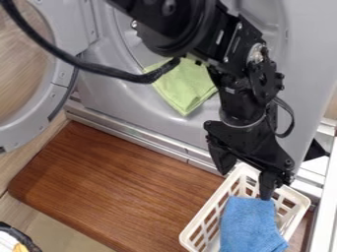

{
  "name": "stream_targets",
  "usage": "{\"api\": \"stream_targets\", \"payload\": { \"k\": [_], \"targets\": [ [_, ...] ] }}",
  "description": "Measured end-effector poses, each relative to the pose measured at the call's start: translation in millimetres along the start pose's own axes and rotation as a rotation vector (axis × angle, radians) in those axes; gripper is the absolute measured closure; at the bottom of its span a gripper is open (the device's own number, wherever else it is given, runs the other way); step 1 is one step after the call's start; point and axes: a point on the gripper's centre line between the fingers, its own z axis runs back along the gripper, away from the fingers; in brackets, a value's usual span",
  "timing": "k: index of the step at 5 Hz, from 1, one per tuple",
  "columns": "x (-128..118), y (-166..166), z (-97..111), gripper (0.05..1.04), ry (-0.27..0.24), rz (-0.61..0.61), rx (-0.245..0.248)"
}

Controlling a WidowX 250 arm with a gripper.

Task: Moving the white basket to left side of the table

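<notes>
The black gripper (245, 178) hangs over the far end of the white basket, its two fingers spread apart. One finger is by the basket's far left corner; the other is over the inside, close to the upper edge of a blue cloth. I cannot tell whether either touches the basket. The white basket (206, 211) sits on the right part of the brown wooden table (118, 187), with the blue cloth (250, 225) lying in it.
Behind the table stands a grey front-loading machine (118, 106) with its round door (46, 101) swung out at the left. A green cloth (184, 87) hangs from its opening. A white frame (323, 206) borders the right side. A dark-rimmed object (18, 237) is at bottom left.
</notes>
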Motion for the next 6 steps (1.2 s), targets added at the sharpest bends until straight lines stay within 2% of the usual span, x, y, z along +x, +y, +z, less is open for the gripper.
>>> {"api": "stream_targets", "payload": {
  "k": [1,2,4,5,6],
  "targets": [
    [-4,1,-8,0.084,0.032,0.003,0.002],
    [-17,11,-37,0.084,0.130,-0.021,0.010],
    [-20,34,-61,0.084,0.165,0.015,0.097],
    [-21,43,-65,0.084,0.162,0.047,0.120],
    [-30,48,-80,0.138,0.198,0.061,0.115]
  ]
}}
